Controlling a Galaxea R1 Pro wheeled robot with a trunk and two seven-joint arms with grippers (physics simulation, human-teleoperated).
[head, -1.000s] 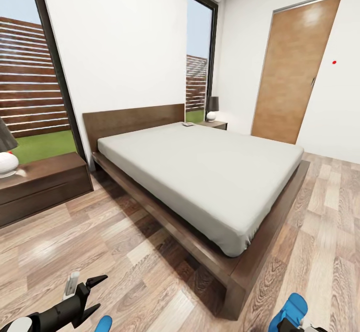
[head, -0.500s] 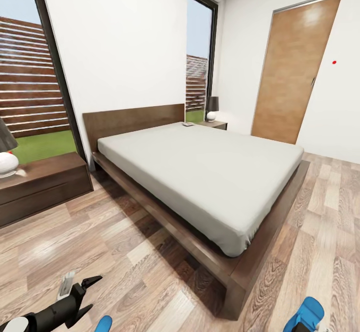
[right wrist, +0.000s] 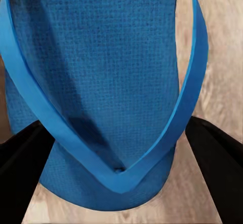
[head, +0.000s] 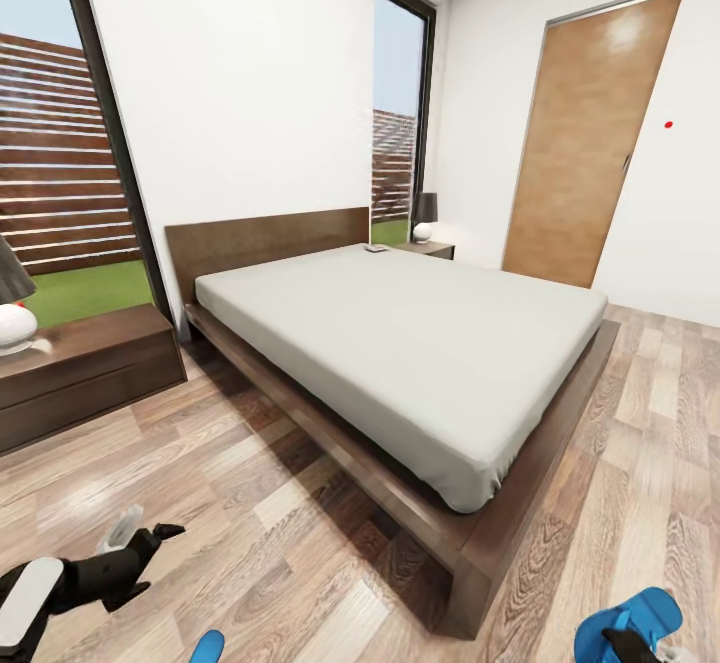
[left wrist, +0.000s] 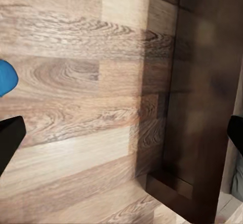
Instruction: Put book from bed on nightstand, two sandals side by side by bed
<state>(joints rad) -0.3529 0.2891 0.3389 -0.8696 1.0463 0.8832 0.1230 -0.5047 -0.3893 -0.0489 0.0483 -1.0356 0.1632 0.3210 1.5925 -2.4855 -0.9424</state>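
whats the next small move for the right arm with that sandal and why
Probably lower the right gripper and set its sandal flat on the floor by the bed. The sandal sits between its fingers near the bed's foot corner, while the other sandal lies apart, near the left gripper.

The floor (head: 250, 463) is light wood plank with strong grain and a soft sheen — pale glare patches lie on it near the nightstand (head: 90, 368), whose dark-brown wood looks smooth and slightly glossy. The bed (head: 400, 343) has a dark, matt wooden frame and a smooth light-grey cloth mattress. The sandal (right wrist: 101, 97) is bright blue with a finely pebbled, foam-like sole and smooth straps. The door (head: 590, 143) is warm wood veneer — faintly shiny.
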